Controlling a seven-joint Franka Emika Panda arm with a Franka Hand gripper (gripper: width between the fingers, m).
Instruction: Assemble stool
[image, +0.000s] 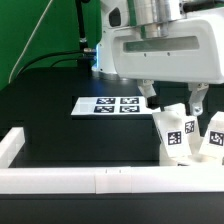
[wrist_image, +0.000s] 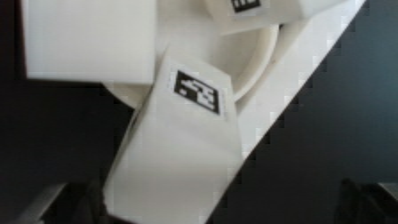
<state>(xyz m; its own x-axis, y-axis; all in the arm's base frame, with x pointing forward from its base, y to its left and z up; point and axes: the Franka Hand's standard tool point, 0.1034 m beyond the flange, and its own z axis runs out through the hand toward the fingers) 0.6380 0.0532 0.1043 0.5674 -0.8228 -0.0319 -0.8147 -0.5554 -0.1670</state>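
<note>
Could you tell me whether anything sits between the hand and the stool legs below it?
Nothing visible does. The hand hangs directly over the cluster of legs by the rail, fingers straddling one. The marker board lies off to the exterior view's left, clear of the way.

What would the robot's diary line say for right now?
tool: over the stool legs, open | stool legs: clustered by white rail | marker board: flat on table

Robotics lab, black table (image: 40, 125) (marker board (image: 108, 105))
</note>
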